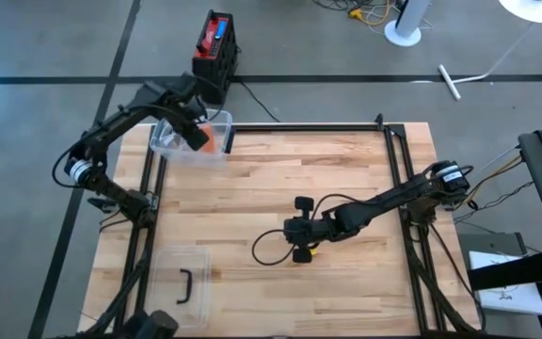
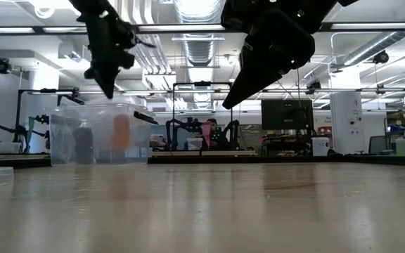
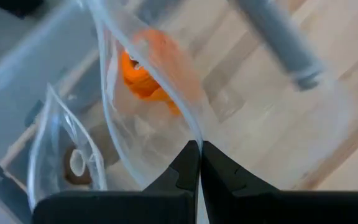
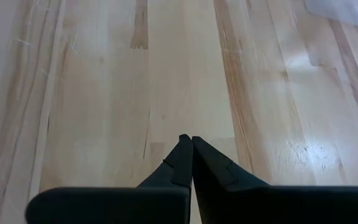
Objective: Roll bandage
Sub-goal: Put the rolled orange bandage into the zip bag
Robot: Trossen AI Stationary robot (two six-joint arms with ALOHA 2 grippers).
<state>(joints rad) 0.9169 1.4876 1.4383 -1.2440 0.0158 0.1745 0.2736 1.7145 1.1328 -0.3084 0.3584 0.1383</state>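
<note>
Over bin (image 1: 216, 121), left tool (image 1: 199, 141) (closed, empty)

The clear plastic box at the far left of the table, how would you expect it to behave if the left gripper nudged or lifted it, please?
The clear plastic box looks thin-walled, so probably light and apt to slide on the smooth wooden table. Its walls seem glossy, likely slippery for the shut left gripper at its rim. It holds little beyond an orange item and a dark one, so a one-sided lift might tip it.

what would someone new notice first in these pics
The clear plastic bin at the table's far left corner draws the eye, with an orange roll inside and the left pincer shut just above it. The right pincer, also shut and holding nothing, hangs over the bare middle of the wooden table.
</note>
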